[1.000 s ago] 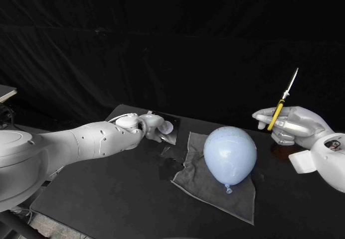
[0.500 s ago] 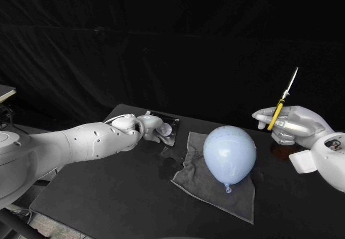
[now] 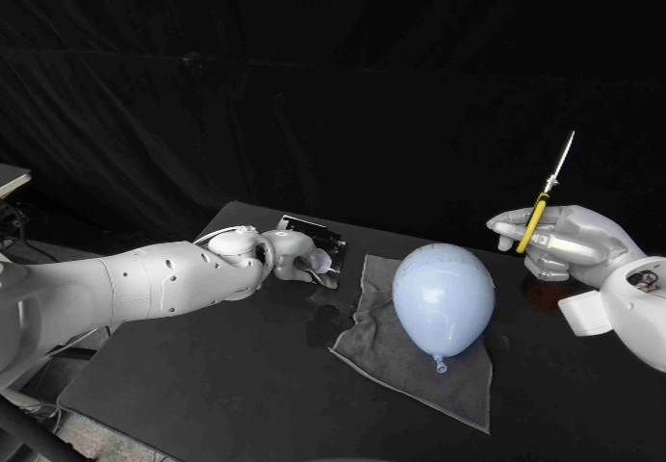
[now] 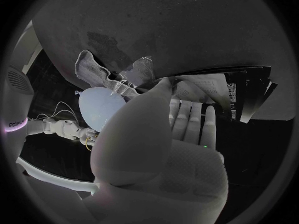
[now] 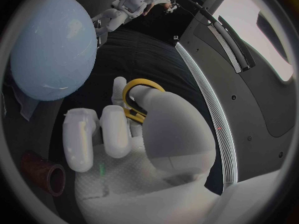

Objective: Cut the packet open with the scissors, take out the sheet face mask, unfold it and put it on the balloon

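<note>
A dark glossy packet (image 3: 314, 234) lies left of centre on the table, with white print showing on it (image 4: 231, 90). My left hand (image 3: 285, 253) holds it at its near edge, fingers (image 4: 188, 118) laid flat against it and thumb in front. The pale blue balloon (image 3: 445, 294) lies on a grey cloth (image 3: 417, 361) mid-table, and is seen again as the balloon (image 4: 99, 107) and the balloon (image 5: 53, 45). My right hand (image 3: 566, 243) is raised at the right and grips yellow-handled scissors (image 3: 541, 204), blades upright; the yellow handle loop (image 5: 139, 93) sits between its fingers.
The grey cloth (image 4: 93, 70) reaches close to the packet's edge. A reddish-brown tube (image 5: 42, 171) lies on the table beside my right hand. The black table (image 3: 208, 385) has free room in front of the left arm.
My left arm has shifted a little, and its hand has slid slightly along the packet. The right hand and scissors have stayed still.
</note>
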`<act>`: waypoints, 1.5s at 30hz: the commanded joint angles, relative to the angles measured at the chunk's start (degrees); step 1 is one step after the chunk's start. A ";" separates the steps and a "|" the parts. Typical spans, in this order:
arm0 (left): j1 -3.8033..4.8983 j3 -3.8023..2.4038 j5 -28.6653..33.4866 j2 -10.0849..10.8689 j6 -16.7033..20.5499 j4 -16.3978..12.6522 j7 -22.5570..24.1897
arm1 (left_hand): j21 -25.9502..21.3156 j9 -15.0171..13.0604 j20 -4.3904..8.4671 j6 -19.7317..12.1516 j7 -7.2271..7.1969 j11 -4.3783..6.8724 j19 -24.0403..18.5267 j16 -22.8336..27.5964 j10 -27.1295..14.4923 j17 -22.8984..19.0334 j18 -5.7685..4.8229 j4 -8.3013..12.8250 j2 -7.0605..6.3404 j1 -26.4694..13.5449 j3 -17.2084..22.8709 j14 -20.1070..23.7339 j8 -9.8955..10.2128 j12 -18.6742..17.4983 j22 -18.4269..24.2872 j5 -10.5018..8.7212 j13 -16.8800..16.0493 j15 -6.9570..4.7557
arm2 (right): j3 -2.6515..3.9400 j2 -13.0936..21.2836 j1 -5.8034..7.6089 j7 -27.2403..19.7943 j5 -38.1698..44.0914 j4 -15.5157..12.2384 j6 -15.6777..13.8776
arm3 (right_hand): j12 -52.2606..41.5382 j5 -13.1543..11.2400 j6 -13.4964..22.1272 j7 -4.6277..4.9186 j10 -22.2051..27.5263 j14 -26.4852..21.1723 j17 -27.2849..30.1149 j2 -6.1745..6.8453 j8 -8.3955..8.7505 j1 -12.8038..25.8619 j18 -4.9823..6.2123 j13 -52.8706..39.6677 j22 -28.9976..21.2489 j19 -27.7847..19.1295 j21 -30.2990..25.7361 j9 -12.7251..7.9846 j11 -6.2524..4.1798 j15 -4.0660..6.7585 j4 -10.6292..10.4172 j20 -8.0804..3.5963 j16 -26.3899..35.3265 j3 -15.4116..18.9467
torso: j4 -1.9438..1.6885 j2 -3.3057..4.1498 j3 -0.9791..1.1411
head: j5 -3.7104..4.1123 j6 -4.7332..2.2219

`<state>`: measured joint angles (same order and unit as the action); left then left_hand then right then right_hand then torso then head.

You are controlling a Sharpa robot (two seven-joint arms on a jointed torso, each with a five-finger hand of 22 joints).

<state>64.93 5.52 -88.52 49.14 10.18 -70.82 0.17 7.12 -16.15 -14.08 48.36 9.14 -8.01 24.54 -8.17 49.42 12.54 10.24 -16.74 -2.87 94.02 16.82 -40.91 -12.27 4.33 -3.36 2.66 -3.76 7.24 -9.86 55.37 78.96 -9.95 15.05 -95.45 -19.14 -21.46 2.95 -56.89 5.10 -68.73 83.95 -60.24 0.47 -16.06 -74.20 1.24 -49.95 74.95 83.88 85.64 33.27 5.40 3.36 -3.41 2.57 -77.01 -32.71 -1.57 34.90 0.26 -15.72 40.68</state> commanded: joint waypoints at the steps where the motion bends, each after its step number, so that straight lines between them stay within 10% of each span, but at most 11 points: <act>1: -0.29 0.22 0.97 0.18 -1.57 -0.49 -0.27 | 0.40 -0.05 -0.12 1.24 -0.04 0.01 0.64 -0.35 0.83 1.27 0.32 0.03 1.97 -0.30 2.17 -1.15 -0.44 -0.47 0.11 0.14 0.07 0.06 | 0.04 0.02 -0.02 -0.39 0.69 0.05 1.19 | -23.34 -0.14 0.08 -0.30 -14.19 0.93 -0.03 -0.45 -0.25 0.00 0.02 0.00 12.24 3.22 -0.07 0.07 -5.46 0.54 0.05 -0.14 0.25 -0.22 | 0.06 0.06 -0.02 | 0.08 -0.08; 7: -0.30 0.20 2.15 0.22 1.37 -1.06 1.81 | 1.19 -0.18 -0.34 3.42 -0.32 -0.06 3.36 -0.17 2.43 1.01 0.33 0.28 2.75 -1.42 8.09 -2.85 -1.32 -0.59 0.02 0.16 0.12 0.23 | 0.04 0.10 -0.04 -0.34 0.70 0.29 1.19 | -23.32 -0.14 0.10 -0.29 -14.16 0.93 -0.01 -0.45 -0.26 0.00 0.04 -0.04 12.19 3.17 -0.14 0.09 -5.45 0.54 0.05 -0.14 0.26 -0.22 | 0.09 0.13 -0.02 | 0.30 -0.22; 16: -0.17 -0.31 7.91 1.39 4.90 -3.54 5.33 | 1.86 -0.56 -0.71 4.59 -0.28 -0.64 5.96 0.47 3.99 0.33 0.25 0.43 0.15 -3.81 16.68 -4.38 -2.21 -0.78 0.03 0.13 0.19 0.78 | 0.04 -0.10 -0.09 -0.33 0.70 1.10 1.23 | -23.32 -0.14 0.10 -0.29 -14.16 0.93 -0.01 -0.45 -0.26 0.00 0.04 -0.04 12.19 3.17 -0.14 0.09 -5.45 0.54 0.05 -0.14 0.26 -0.22 | 0.05 0.01 0.00 | 0.65 -0.45; 23: 1.51 -1.42 20.74 2.58 5.39 -6.05 7.16 | 1.75 -0.82 -1.43 4.53 0.17 -1.55 6.03 0.91 4.09 0.00 0.18 0.91 -1.01 -4.72 19.02 -4.71 -2.55 -0.81 0.10 0.12 0.20 1.63 | 0.04 -0.48 -0.19 -0.47 0.70 2.31 1.09 | -23.32 -0.14 0.10 -0.29 -14.16 0.93 -0.01 -0.45 -0.26 0.00 0.04 -0.04 12.19 3.17 -0.14 0.09 -5.45 0.54 0.05 -0.14 0.26 -0.22 | 0.05 -0.03 -0.01 | 1.12 -0.94; 31: 4.15 -2.64 40.08 2.24 9.66 -6.25 12.71 | 1.98 -1.08 -2.47 4.21 0.89 -3.04 7.00 1.27 4.05 -0.27 -0.04 1.70 -1.39 -5.19 20.34 -5.04 -2.79 -0.79 0.03 0.12 0.19 3.02 | 0.04 -1.06 -0.30 -0.76 0.70 4.35 0.55 | -22.60 -0.14 0.12 -0.30 -13.99 0.94 -0.07 -0.44 -0.28 -0.05 0.03 0.47 12.23 3.21 -0.09 0.13 -5.45 0.53 0.11 -0.14 0.24 -0.23 | 0.14 0.04 0.00 | 2.57 -2.83; 35: 4.99 -2.83 53.84 2.03 10.26 -7.25 15.42 | 5.08 -1.40 -2.69 4.22 1.84 -3.37 16.00 1.08 5.02 -0.30 -0.26 2.41 -1.46 -5.70 21.01 -6.17 -3.17 -0.65 -1.09 0.14 0.14 3.18 | 0.04 -1.58 -0.33 -0.90 0.70 5.67 0.16 | -22.45 -0.14 0.11 -0.30 -13.96 0.94 -0.07 -0.44 -0.29 -0.06 0.03 0.58 12.23 3.20 -0.10 0.14 -5.46 0.53 0.13 -0.14 0.24 -0.23 | 0.11 0.03 0.01 | 3.92 -4.20; 45: 5.23 -2.95 87.25 0.98 5.90 -9.06 21.55 | 7.69 -2.08 -2.11 3.82 3.08 -2.48 22.30 -0.29 7.43 0.03 0.35 3.71 -1.10 -7.07 22.04 -10.36 -4.02 -0.61 -1.65 0.14 0.15 2.01 | 0.04 -2.77 -0.51 -2.06 -0.63 8.16 -0.90 | -11.48 -0.14 0.12 -0.25 -11.67 0.75 0.68 -0.34 -0.14 -0.31 0.13 9.41 12.01 2.96 -0.49 0.16 -5.42 0.52 0.49 -0.14 0.65 -0.41 | 0.16 -0.01 0.01 | 8.48 -8.07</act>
<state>70.17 2.66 -19.76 50.32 18.45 -79.62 16.42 14.59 -18.10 -16.19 52.18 12.00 -10.35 46.50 -8.27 56.45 12.52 9.70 -13.12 -3.94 87.42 38.68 -50.99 -16.10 3.78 -4.98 2.67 -3.64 9.24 -9.87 52.74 78.48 -10.35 15.02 -87.43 -19.59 -21.46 2.95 -56.77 5.22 -68.73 83.84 -59.69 0.78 -16.05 -74.20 1.25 -41.35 74.94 83.75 85.30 33.39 5.40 3.47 -3.07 2.69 -76.54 -33.05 -1.41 34.91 0.26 -8.67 33.63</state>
